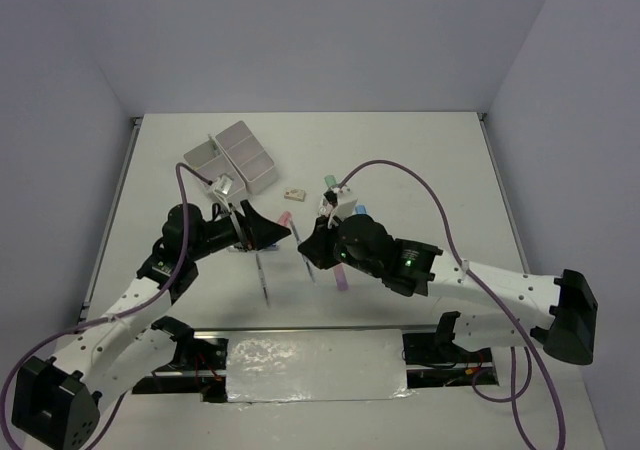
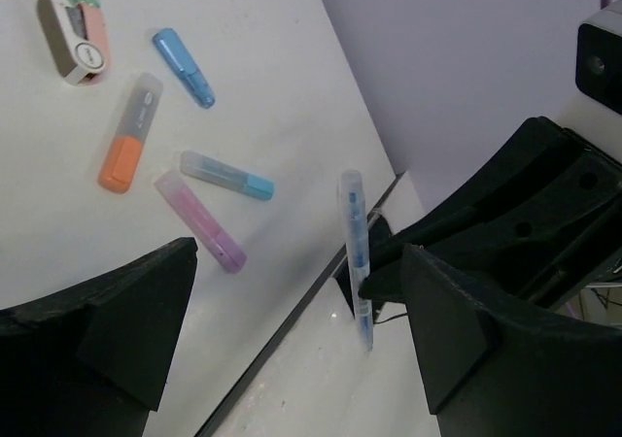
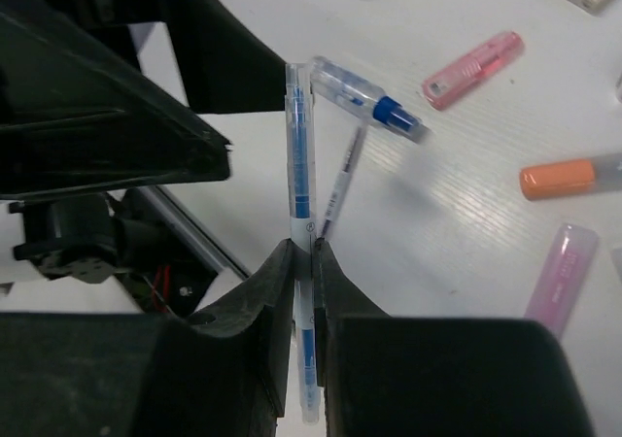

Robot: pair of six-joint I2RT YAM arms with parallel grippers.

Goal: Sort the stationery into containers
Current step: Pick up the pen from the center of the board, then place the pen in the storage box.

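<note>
My right gripper (image 1: 308, 246) is shut on a thin blue-and-white pen (image 3: 300, 170), held in the air above the table. In the left wrist view this pen (image 2: 356, 252) stands upright between my left gripper's (image 2: 301, 335) wide-open jaws, touching neither. My left gripper (image 1: 268, 228) is empty. The white bins (image 1: 245, 135) sit at the back left. On the table lie a clear blue-capped tube (image 3: 367, 99), another thin pen (image 3: 339, 180), and pink (image 3: 473, 68), orange (image 3: 571, 177) and purple-pink (image 3: 562, 270) highlighters.
A small eraser (image 1: 294, 194) lies right of the bins. A green highlighter (image 1: 328, 182) and a blue one (image 1: 361, 211) lie behind my right wrist. A thin pen (image 1: 263, 275) lies near the front. A pink-and-white correction-tape case (image 2: 78, 41) sits by the highlighters.
</note>
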